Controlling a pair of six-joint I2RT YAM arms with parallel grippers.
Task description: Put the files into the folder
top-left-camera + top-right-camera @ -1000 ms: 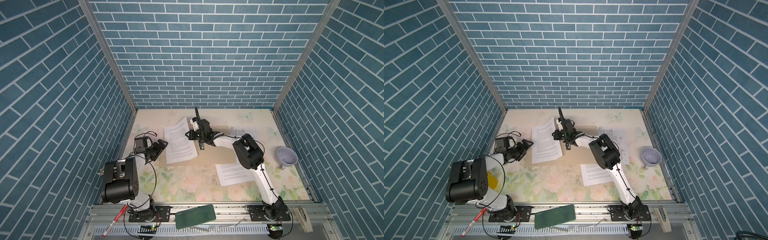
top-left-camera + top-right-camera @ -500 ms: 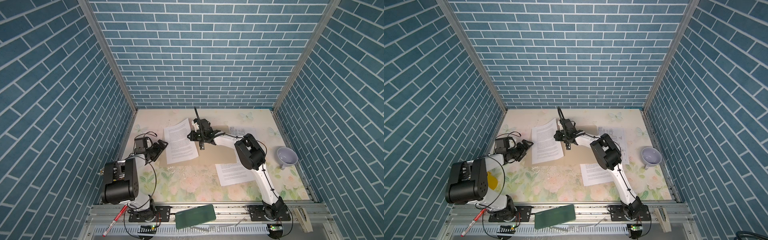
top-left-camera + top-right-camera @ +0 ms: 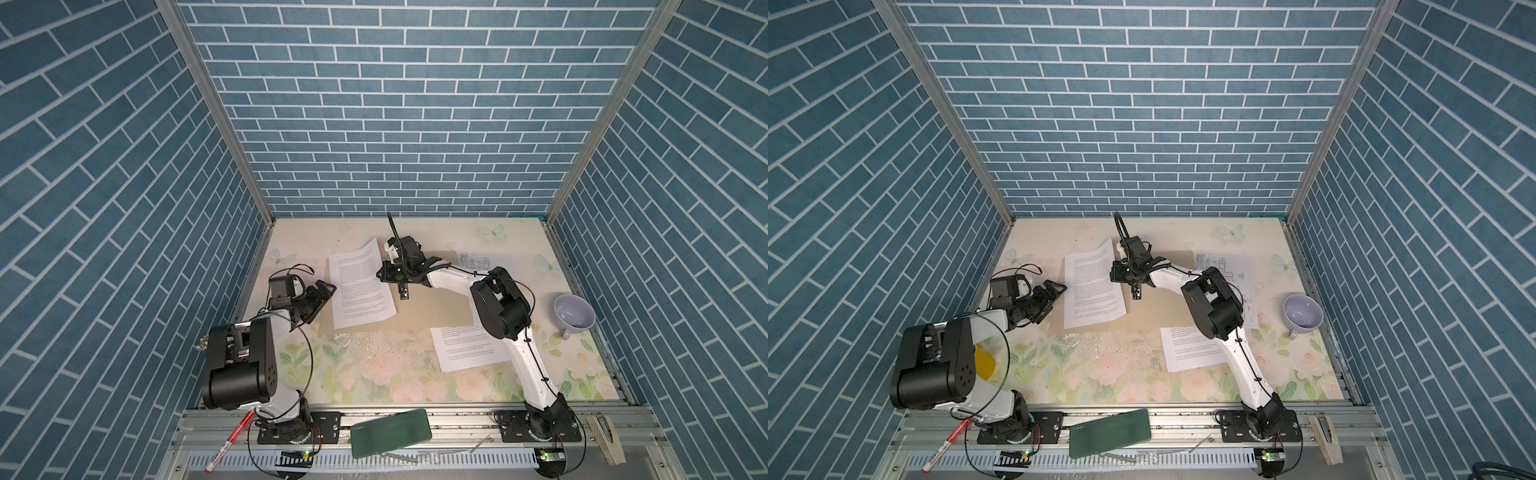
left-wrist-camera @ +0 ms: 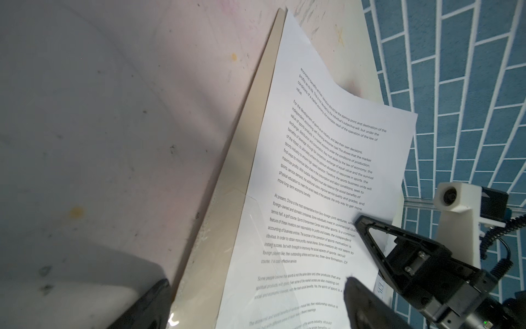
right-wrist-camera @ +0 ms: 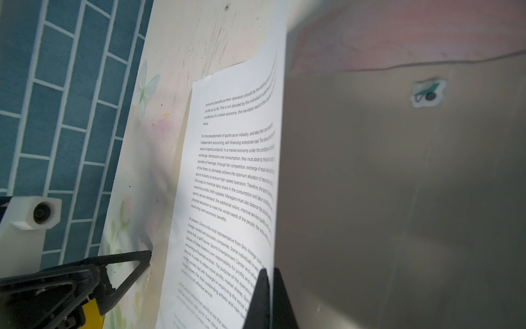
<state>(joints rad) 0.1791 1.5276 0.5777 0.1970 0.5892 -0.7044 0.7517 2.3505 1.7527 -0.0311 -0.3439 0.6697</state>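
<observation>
The tan folder (image 3: pixel 436 307) lies open on the table, with a small metal clip (image 3: pixel 404 291) at its spine. One printed text sheet (image 3: pixel 359 286) rests on the folder's left half. My right gripper (image 3: pixel 380 274) is shut on that sheet's right edge, and in the right wrist view its fingertips (image 5: pixel 263 284) pinch the raised edge. My left gripper (image 3: pixel 326 289) stands open at the folder's left edge, touching nothing. The diagram sheet (image 3: pixel 484 264) lies at the back right, partly under the right arm. Another text sheet (image 3: pixel 469 347) lies front right.
A lilac cup (image 3: pixel 573 316) stands near the right wall. On the front rail lie a dark green case (image 3: pixel 390 432) and a red marker (image 3: pixel 228 442). A yellow object (image 3: pixel 984 361) sits behind the left arm's base.
My right gripper's jaws have closed fully on the sheet's edge. That sheet's raised edge has shifted slightly right and toward the front. The other sheets, the folder and the left arm have not visibly moved.
</observation>
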